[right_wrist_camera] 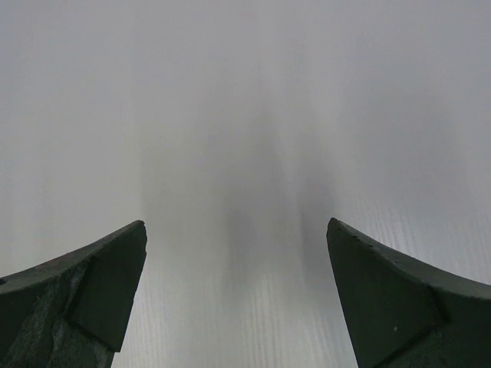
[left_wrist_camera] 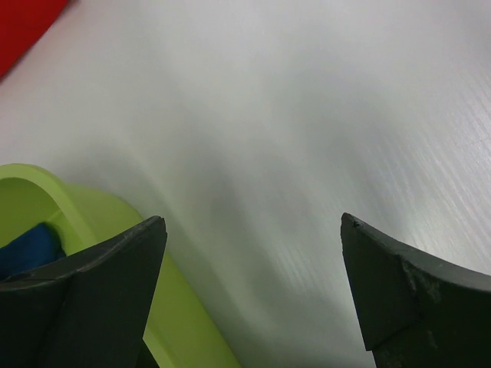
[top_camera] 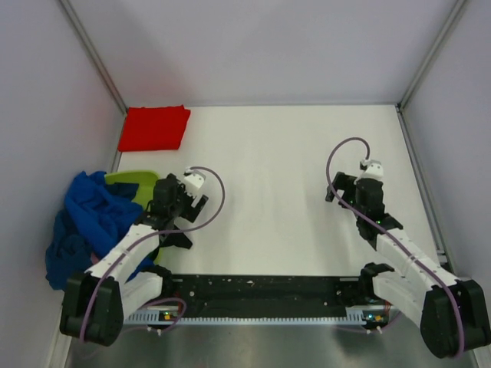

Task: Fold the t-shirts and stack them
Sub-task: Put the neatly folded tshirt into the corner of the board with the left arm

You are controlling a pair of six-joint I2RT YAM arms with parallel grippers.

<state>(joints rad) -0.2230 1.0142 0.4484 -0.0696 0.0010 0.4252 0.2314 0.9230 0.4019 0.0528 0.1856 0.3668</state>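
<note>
A folded bright red t-shirt lies at the table's back left corner; its edge shows in the left wrist view. A crumpled pile of royal blue t-shirts sits at the left edge, with a lime-green basket beside it. My left gripper is open and empty, just right of the lime-green basket, with blue cloth at its left. My right gripper is open and empty over bare table. No other shirts are clearly visible.
The white table is boxed in by grey walls at the left, back and right. A black rail with the arm bases runs along the near edge.
</note>
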